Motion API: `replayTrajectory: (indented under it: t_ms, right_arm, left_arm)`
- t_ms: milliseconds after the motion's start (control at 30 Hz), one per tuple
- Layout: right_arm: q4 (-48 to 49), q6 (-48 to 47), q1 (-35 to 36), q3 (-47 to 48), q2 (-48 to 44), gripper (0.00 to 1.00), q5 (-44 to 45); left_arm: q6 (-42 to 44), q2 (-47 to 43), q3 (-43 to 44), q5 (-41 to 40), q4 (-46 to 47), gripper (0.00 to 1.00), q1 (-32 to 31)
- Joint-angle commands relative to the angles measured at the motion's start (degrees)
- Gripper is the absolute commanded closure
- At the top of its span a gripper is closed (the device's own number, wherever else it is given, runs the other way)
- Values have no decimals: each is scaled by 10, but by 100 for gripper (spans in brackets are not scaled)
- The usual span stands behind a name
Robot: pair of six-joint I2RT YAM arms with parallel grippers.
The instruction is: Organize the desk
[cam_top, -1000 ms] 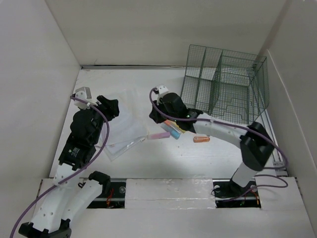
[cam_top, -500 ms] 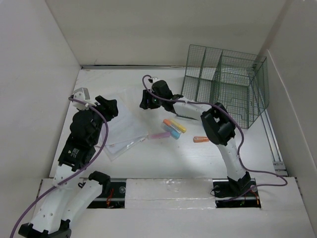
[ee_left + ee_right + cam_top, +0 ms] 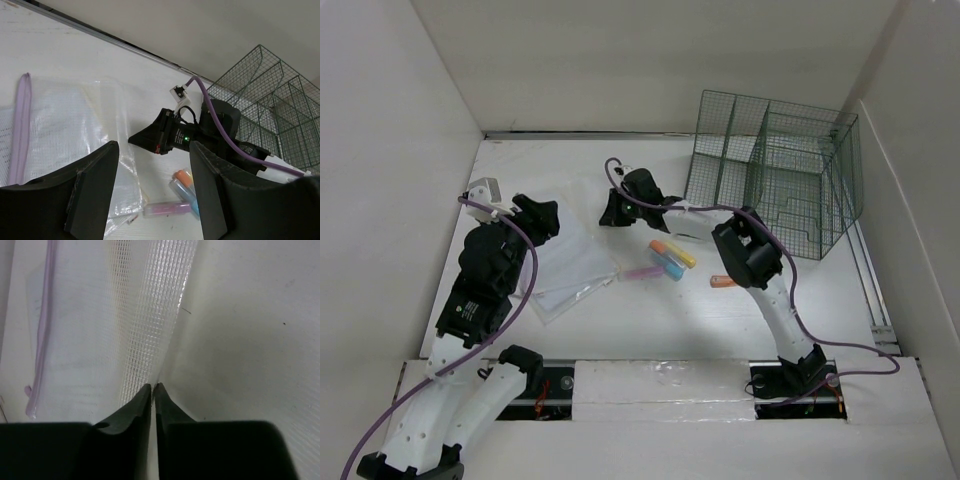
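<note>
The counter [image 3: 650, 325], the white top filling the whole middle of the overhead view, carries everything. Nearest is a lone orange marker [image 3: 725, 281] to the right. Just beyond it is a loose bunch of highlighters [image 3: 662, 262] in pink, blue and yellow. A clear mesh pouch [image 3: 565, 255] lies flat to their left, with its purple zipper [image 3: 20, 125] along its left side.

The left end effector [image 3: 542, 216] hangs above the pouch's far left part. Its fingers are spread wide and grip nothing.

A little farther and to the right, the right end effector [image 3: 152, 388] is down at the pouch's right edge. Its fingers are drawn to a hairline slit that sits exactly on that edge. Whether any film is caught in the slit cannot be told.

The step looks like getting hold of this pouch edge, either to lift the pouch or to open it for the pens. The film is thin and limp and lies flush on the counter, so a pinch from straight above will probably skid off. A better way is to keep the tips low, work one finger under the edge and then close on it. Test with a small lift before any big pull.

The left end effector could press down near the zipper so the pouch doesn't slide. Any drag should stay clear of the highlighters, which will roll easily.

The green wire rack [image 3: 775, 170] stands far right, well apart from all this, and is the likely home for things
</note>
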Motion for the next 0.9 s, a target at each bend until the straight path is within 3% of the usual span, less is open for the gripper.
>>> replayTrajectory:
  t_ms: [0,67,433,733,867]
  right_arm:
    - [61,18,5,-1,-16,92,-20]
    - [73,18,5,-30,-33,100,-13]
    - [149,4,22,-270,-222,100,91]
    - [144,6,6,-298,-216,100,103]
    - [148,14,1,-281,-181,66,64]
  left_arm:
    - [7,-1,-8,6,26,46,1]
    - [7,-1,-8,7,27,46,1]
    - [7,5,-8,20,32,46,1]
    - [7,3,-10,17,30,46,1]
    - [8,6,-8,20,31,46,1]
